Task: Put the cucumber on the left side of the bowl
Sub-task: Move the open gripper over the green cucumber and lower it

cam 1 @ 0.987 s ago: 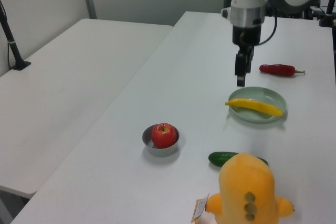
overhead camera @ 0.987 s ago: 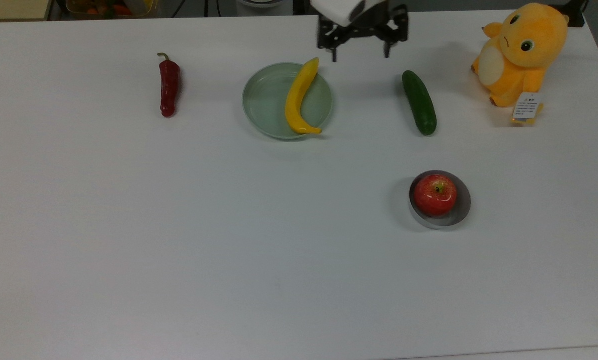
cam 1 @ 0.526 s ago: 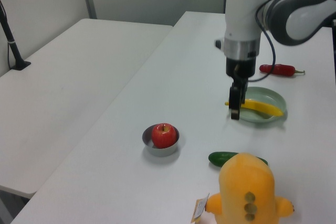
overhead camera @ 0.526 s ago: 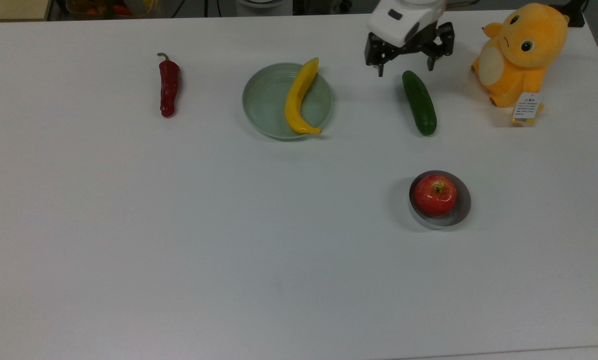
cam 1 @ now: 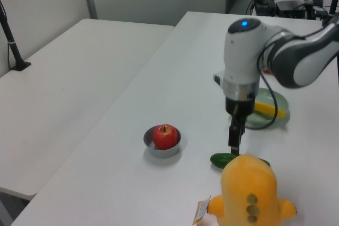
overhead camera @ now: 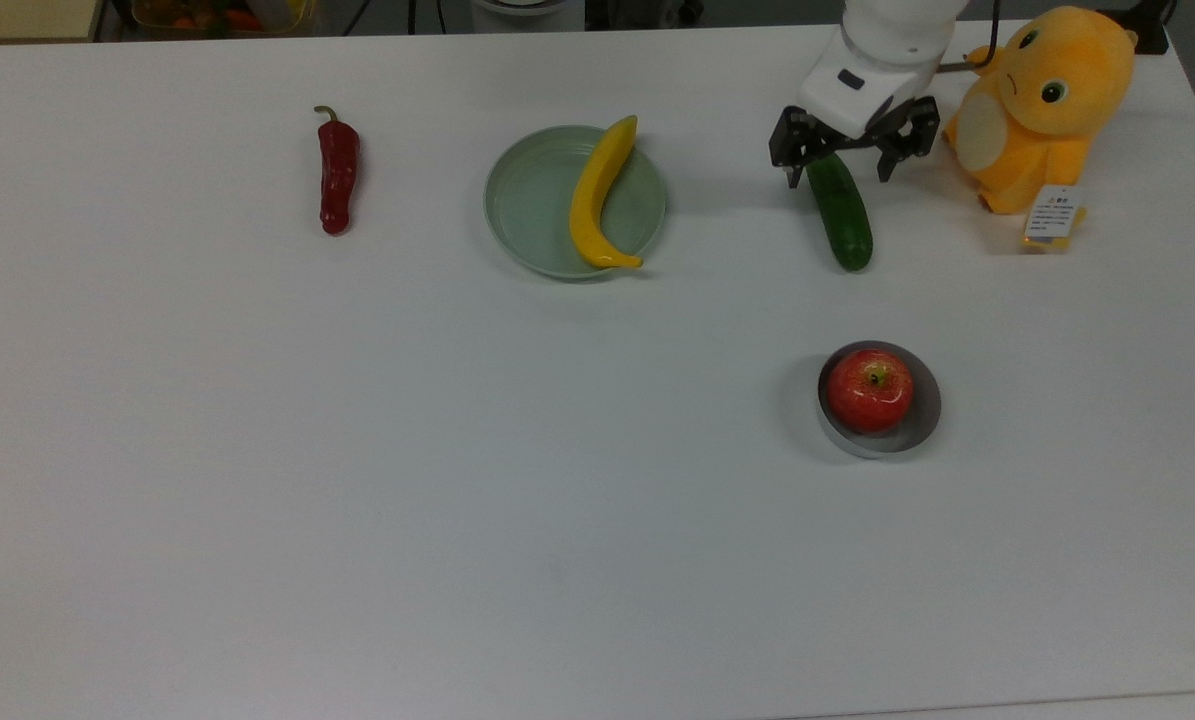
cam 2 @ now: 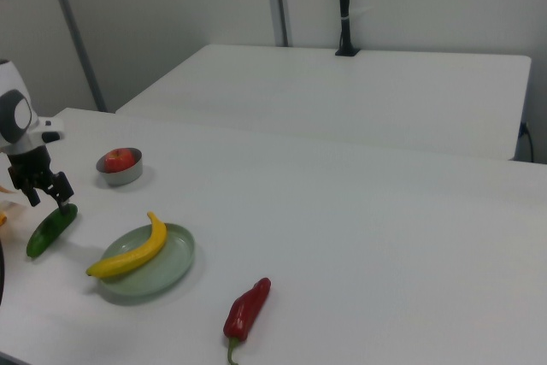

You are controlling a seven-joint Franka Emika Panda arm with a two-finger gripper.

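Our gripper (overhead camera: pixel 841 172) hangs over the cucumber's (overhead camera: pixel 841 212) far end, fingers apart and gripping nothing, near the table's (overhead camera: pixel 357 480) far edge. The bowl (overhead camera: pixel 925 415) (holding an apple (overhead camera: pixel 869 390)) sits nearer. Grasp, carry and placement all remain.

Items counted on the table (overhead camera: pixel 257 450)
One each was counted: cucumber (overhead camera: pixel 842 215), bowl (overhead camera: pixel 922 425), apple (overhead camera: pixel 869 390), banana (overhead camera: pixel 597 195), dish (overhead camera: pixel 527 200), chilli (overhead camera: pixel 338 175), plush toy (overhead camera: pixel 1042 105).

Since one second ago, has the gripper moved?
Yes. In the top view the gripper has travelled toward the top view's right, from beside the pale green dish to the far end of the cucumber, which lies unmoved.
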